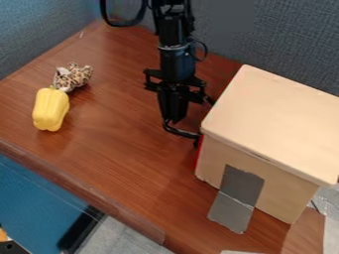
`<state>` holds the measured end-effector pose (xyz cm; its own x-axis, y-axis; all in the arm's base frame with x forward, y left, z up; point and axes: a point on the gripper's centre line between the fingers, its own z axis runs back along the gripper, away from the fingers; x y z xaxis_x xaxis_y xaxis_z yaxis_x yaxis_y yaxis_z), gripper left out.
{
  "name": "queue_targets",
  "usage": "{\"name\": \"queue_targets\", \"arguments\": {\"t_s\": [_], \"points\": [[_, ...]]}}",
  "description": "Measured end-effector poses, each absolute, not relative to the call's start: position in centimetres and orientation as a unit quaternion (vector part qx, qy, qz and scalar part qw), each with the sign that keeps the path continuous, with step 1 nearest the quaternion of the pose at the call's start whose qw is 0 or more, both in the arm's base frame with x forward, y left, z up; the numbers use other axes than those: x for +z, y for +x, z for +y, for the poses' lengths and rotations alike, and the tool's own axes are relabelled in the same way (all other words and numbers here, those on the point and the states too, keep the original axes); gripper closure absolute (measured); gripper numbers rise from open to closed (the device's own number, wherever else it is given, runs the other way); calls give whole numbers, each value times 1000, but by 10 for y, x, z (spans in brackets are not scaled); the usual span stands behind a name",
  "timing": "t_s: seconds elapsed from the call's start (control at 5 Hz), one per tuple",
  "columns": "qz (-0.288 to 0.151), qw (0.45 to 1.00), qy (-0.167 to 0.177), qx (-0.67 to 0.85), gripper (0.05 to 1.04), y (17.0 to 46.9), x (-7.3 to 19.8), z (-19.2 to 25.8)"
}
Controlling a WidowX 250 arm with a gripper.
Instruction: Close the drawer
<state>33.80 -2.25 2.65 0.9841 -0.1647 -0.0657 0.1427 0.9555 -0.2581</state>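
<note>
Our black gripper (173,120) above the frame's centre, open or closed we cannot tell, beside the pale box (281,116) at right, yellow pepper (50,109) at left

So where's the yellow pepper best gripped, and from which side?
Probably from above, pinched across the middle by its long sides: the yellow pepper lies flat, narrower across than along. The spotted bundle crowds its stem end, so I'd avoid that end.
</note>
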Motion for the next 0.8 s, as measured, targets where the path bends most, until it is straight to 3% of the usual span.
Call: {"name": "queue_targets", "arguments": {"t_s": [0.2,0.4,0.8], "points": [[47,988,-124,-83,933,336,25,-26],[51,987,-116,-97,714,333,25,-30],[-14,993,-80,-85,129,339,73,-19]]}}
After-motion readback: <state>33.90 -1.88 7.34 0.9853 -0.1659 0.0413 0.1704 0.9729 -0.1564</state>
